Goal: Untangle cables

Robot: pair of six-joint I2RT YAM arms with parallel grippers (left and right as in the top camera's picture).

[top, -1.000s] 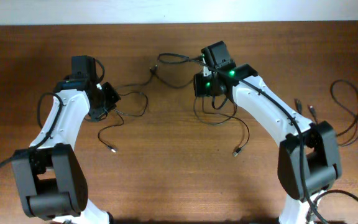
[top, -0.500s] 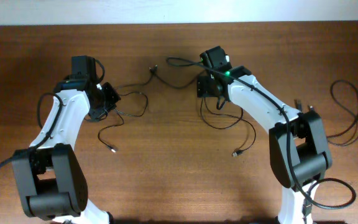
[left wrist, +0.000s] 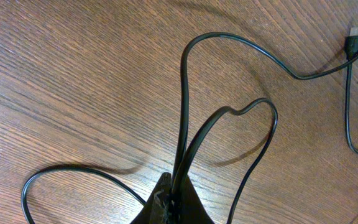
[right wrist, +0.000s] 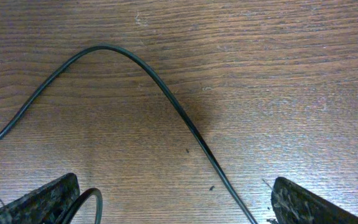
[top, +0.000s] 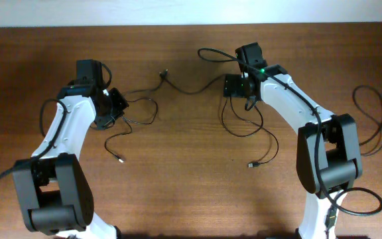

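Several thin black cables lie across the wooden table. My left gripper [top: 115, 106] is shut on two strands of a cable [left wrist: 229, 112], which rise from its tip [left wrist: 178, 200] and loop over the wood. A plug [left wrist: 356, 38] lies at the top right of the left wrist view. My right gripper [top: 234, 86] stands wide open just above the table. One cable [right wrist: 166, 93] runs loose between its fingers [right wrist: 42, 202], and a small loop [right wrist: 91, 198] curls beside the left finger. Another cable [top: 184, 87] links the two sides.
A separate coiled cable [top: 370, 126] lies at the far right. Loose plug ends rest at the front left [top: 119, 159] and front right [top: 251, 164]. The table's far edge [top: 191, 25] meets a white wall.
My right gripper has opened wide and let go of its cable, and the arm has shifted to the right. The cable loop near it slid right too. The left arm has not moved.
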